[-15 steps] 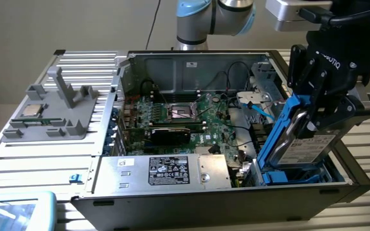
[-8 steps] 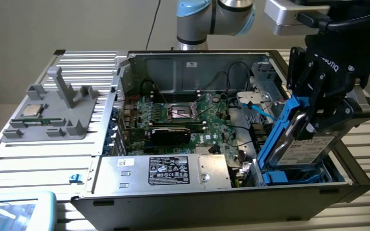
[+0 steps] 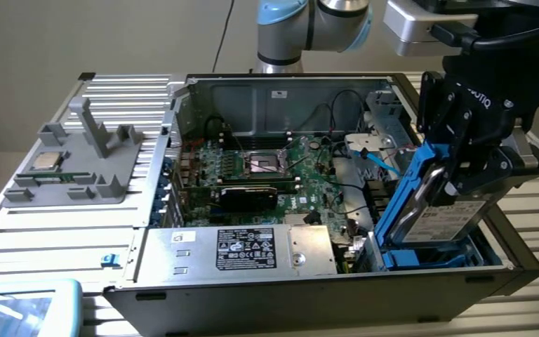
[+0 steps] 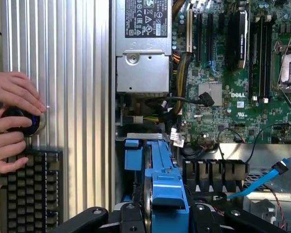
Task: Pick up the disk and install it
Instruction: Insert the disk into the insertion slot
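Disk (image 3: 440,220) apparently clamped within gripper (image 3: 462,179), tilted

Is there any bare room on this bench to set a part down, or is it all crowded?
Free: the ribbed table between the grey fixture, the case and the light-blue object. Crowded: inside the case, with the board, the power supply, and the hand holding the disk.

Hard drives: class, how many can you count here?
1. The disk stands on edge in the gripper, inside the computer case at the exterior view's right. Others may be hidden.
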